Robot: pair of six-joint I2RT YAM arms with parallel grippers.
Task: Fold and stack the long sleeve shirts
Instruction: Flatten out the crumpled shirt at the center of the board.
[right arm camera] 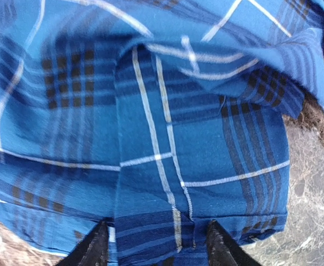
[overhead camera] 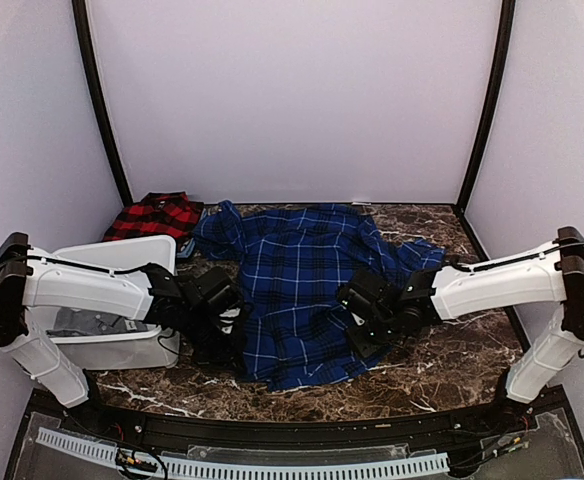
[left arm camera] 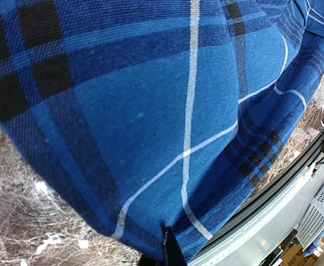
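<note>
The dark blue plaid shirt [overhead camera: 297, 290] lies spread and rumpled across the middle of the marble table. In the left wrist view, the shirt's cloth [left arm camera: 151, 111] fills much of the frame. My left gripper [overhead camera: 234, 335] is at the shirt's left edge, and up close the left gripper [left arm camera: 170, 248] is shut, pinching the hem. At the shirt's right side, my right gripper [overhead camera: 357, 315] rests on the cloth. The right wrist view shows that gripper [right arm camera: 156, 246] open, its fingers [right arm camera: 92, 246] apart over a folded band of shirt [right arm camera: 151, 166]. The red-and-black shirt [overhead camera: 152, 215] lies bunched at the back left.
A white plastic bin [overhead camera: 112, 250] stands at the left, under my left arm. Bare marble table [overhead camera: 452, 350] shows to the right of the shirt and in front of it. A black rail [overhead camera: 302, 425] runs along the near edge, with white trunking [left arm camera: 295, 205] beyond it.
</note>
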